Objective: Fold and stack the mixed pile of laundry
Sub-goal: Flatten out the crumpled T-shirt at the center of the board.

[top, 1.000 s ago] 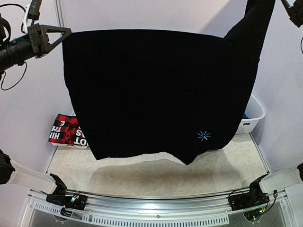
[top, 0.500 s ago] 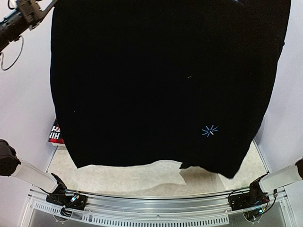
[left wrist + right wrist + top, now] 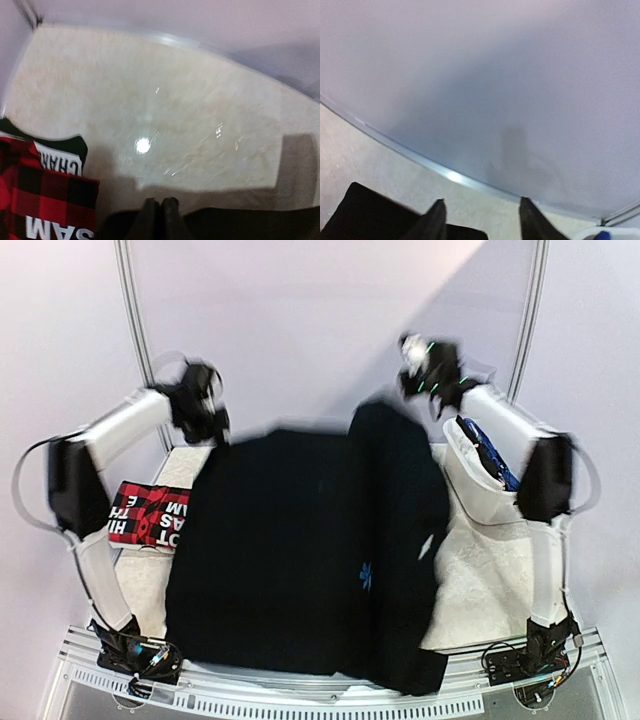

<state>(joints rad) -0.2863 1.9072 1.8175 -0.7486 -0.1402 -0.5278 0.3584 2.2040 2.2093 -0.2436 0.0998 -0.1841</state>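
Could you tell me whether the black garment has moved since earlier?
Yes: the black garment has come down over the table, its far edge still in the air, beside the red plaid garment.

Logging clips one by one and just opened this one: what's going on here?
A black garment is being laid down on the table, its right side folded over. Both arms reach to its far edge. The left gripper is shut at the cloth; whether it pinches it is unclear. The right gripper is open above it. A red plaid garment lies at the left, and a basket at the right.
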